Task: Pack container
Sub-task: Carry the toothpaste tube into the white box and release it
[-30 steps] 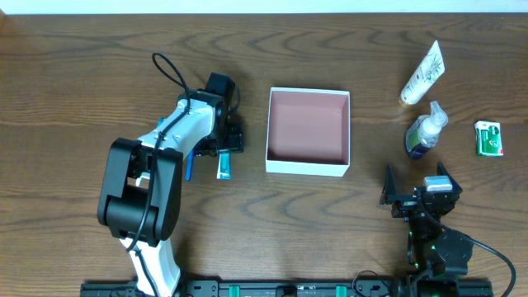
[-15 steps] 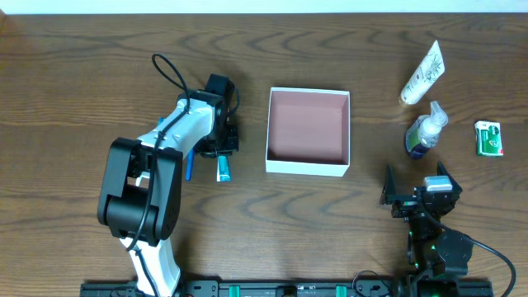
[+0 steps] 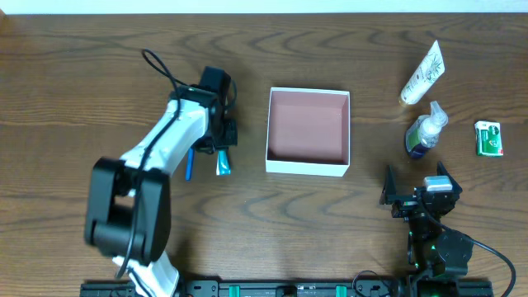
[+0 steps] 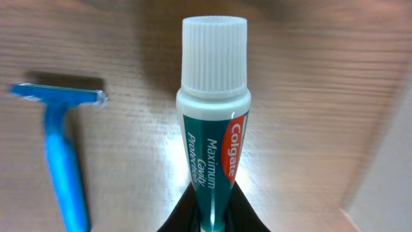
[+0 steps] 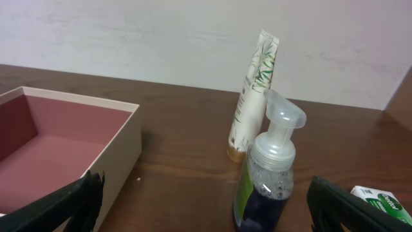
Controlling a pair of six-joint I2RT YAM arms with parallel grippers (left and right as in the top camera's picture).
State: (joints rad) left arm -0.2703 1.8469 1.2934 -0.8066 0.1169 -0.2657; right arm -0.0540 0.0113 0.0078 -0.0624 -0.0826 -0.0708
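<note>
A teal and red toothpaste tube with a white cap lies left of the container, a white-walled box with a reddish-brown inside. My left gripper is shut on the tube's middle, and its black fingers press both sides of it. The tube's cap points toward the table's back edge. My right gripper rests open near the front right, apart from everything. In the right wrist view the container's wall is at the left.
A blue razor lies just left of the tube, also seen as the razor. At the right stand a white lotion tube, a pump bottle and a small green box.
My left gripper has closed onto the toothpaste tube. The left arm's elbow has swung to the left. The right arm has not moved.
</note>
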